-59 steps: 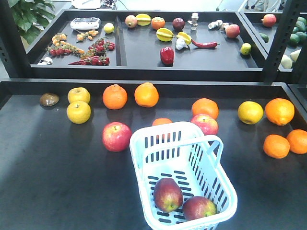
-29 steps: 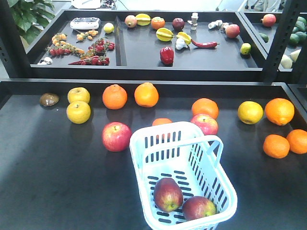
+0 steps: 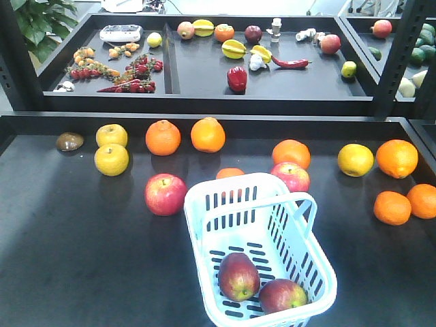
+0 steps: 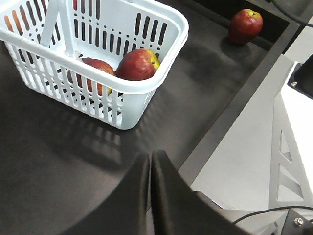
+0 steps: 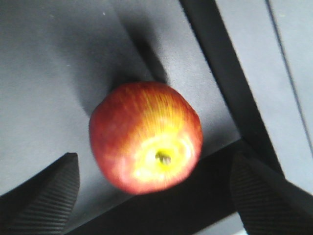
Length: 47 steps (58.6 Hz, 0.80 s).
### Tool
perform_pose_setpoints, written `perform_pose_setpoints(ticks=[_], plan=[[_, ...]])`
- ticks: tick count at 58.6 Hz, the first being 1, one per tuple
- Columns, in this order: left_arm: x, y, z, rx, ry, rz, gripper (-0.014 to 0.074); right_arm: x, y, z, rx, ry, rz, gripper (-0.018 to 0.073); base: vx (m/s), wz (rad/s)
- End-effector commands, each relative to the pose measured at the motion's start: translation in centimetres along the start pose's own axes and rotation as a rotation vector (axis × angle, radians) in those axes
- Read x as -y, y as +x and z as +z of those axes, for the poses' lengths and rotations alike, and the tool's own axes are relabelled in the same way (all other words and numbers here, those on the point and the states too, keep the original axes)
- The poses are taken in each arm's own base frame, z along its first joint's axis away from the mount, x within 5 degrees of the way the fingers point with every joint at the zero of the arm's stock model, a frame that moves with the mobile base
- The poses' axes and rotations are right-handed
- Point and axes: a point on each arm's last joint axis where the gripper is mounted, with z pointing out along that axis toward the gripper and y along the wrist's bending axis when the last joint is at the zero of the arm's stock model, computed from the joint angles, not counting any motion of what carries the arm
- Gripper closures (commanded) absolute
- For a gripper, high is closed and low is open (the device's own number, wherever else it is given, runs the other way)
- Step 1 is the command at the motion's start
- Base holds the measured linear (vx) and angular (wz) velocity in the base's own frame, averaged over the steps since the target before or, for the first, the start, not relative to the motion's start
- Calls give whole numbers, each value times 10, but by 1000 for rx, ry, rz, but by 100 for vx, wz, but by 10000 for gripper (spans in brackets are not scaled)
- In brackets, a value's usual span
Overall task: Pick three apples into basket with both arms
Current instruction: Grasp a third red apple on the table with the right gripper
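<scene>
Two apples (image 3: 238, 276) already lie in the basket (image 3: 204, 204), side by side at its near end, so by my reckoning one is left to fetch. That third apple (image 5: 145, 137) sits on the dark table (image 5: 44, 73) close to the raised black rim (image 5: 220, 63) at the table's edge, stem end turned toward the right wrist camera. The right gripper (image 5: 154, 193) has its fingers wide apart, one fingertip (image 5: 46, 193) on each side of the apple and neither touching it. The left gripper (image 4: 149, 166) has its fingers pressed together on nothing, hanging above the table just beside the basket; its camera also shows the lone apple (image 4: 245, 25) well apart from the basket, near the table's far edge. The main risk, as I judge it, is the apple's roundness and its place by the rim: if one finger lands first, the fruit may roll away or be squeezed out sideways, and it could wedge against the rim where the fingers cannot get round it. A finger might also strike the rim before closing. The right wrist view is blurred, so how well the fingers are centred is hard to tell. Later, a drop from too high could knock the two apples or shift the light basket.
</scene>
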Motion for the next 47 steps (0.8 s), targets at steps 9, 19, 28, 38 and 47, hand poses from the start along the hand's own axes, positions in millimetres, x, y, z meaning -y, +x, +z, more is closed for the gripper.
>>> perform_pose_setpoints(ticks=[9, 19, 28, 38, 47], plan=[[1, -11, -3, 71, -5, -34, 602, 2, -12, 4, 48, 8, 0, -36, 0, 0], [1, -11, -3, 71, -5, -34, 602, 1, -14, 13, 18, 18, -18, -36, 0, 0], [1, -11, -3, 71, -5, -34, 602, -1, -17, 22, 1, 15, -27, -36, 0, 0], [1, -11, -3, 71, -5, -34, 602, -2, -19, 29, -1, 20, -40, -36, 0, 0], [1, -11, -3, 71, -5, -34, 602, -2, -20, 36, -25, 23, -50, -36, 0, 0]])
